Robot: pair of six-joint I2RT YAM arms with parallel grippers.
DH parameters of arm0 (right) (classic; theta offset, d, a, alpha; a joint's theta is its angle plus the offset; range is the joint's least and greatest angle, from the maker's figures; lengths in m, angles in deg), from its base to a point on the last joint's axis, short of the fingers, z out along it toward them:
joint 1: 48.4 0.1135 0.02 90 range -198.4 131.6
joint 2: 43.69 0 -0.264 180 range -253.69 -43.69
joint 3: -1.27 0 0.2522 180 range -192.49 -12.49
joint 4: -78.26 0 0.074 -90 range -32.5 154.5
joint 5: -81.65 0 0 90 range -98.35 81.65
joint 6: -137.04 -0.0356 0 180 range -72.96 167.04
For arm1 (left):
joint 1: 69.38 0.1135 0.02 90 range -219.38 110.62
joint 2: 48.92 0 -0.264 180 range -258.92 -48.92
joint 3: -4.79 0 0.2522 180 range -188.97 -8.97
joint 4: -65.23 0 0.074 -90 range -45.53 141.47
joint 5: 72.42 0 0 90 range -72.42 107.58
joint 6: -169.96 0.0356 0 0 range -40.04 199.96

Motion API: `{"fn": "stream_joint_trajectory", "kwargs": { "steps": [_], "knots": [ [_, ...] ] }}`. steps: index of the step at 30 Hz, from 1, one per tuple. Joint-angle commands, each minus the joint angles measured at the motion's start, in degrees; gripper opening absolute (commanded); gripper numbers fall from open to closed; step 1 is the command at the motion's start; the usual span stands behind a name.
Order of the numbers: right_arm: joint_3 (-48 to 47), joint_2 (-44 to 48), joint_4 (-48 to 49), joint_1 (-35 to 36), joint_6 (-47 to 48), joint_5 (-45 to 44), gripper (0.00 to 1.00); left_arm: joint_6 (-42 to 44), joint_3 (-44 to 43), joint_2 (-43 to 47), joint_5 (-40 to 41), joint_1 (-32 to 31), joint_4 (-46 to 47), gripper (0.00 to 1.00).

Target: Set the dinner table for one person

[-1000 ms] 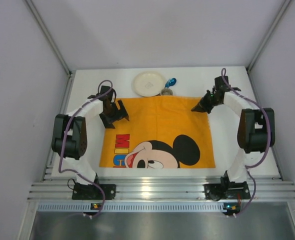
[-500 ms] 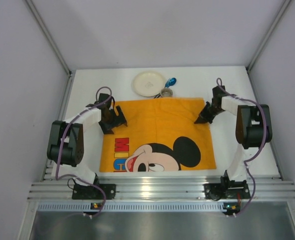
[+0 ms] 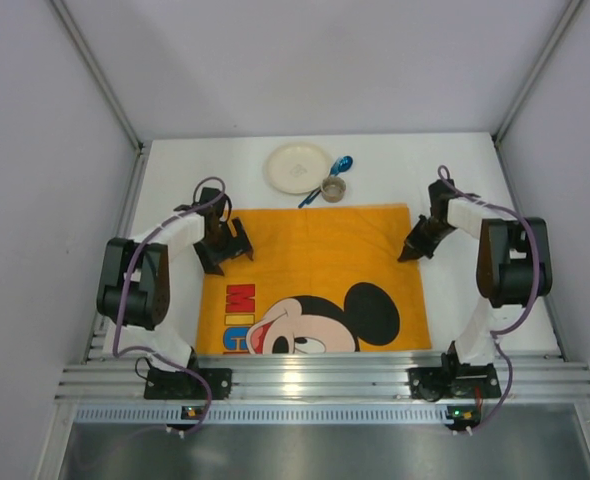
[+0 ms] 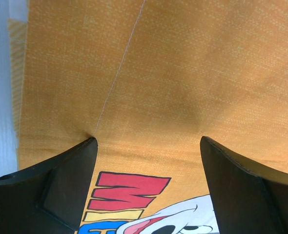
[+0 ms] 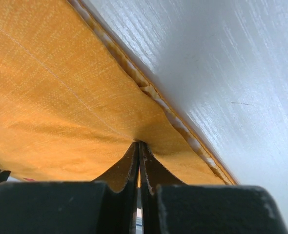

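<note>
The white dinner table [image 3: 175, 170] holds an orange cartoon-mouse placemat [image 3: 315, 250] lying flat in the middle. My left gripper [image 3: 237, 240] is open, its fingertips resting on the mat's far left part, the cloth [image 4: 183, 73] bare between the jaws. My right gripper [image 3: 412, 247] is at the mat's right edge. In the right wrist view it [image 5: 139, 144] is shut, pinching a fold of the orange cloth [image 5: 61, 87] beside the bare table [image 5: 222, 63]. A white plate [image 3: 297, 167], a blue spoon [image 3: 341, 164] and a small round cup [image 3: 333, 188] sit behind the mat.
Grey walls enclose the table on three sides. An aluminium rail [image 3: 315, 380] runs along the near edge, and the mat's near edge reaches it. Bare white table [image 4: 0, 97] shows at the left of the left wrist view.
Both grippers have moved toward the near edge and the placemat has slid with them. Its far edge now lies clear of the cup and spoon, and its near edge reaches the rail.
</note>
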Motion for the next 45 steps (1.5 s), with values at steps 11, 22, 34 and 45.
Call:
{"fn": "stream_joint_trajectory", "kwargs": {
  "steps": [11, 22, 34, 45],
  "knots": [
    [-24.81, -6.21, -7.41, 2.19, 3.55, -6.25, 0.00, 2.86, -9.31, -6.25, 3.20, 0.44, -5.60, 0.93],
    [-51.64, -18.48, -8.92, 11.24, 1.10, 1.30, 0.55, 1.97, -13.35, 9.05, 2.50, 0.53, -13.07, 0.98],
    [-69.93, -36.34, -9.89, 14.50, -4.79, -2.73, 0.51, 1.89, -7.55, 15.30, 0.47, 1.06, -11.75, 0.98],
    [-73.80, -43.03, -9.01, 15.91, -4.27, -6.61, 0.31, 3.12, -9.92, 12.75, 1.88, 2.99, -12.28, 0.98]
  ]
}}
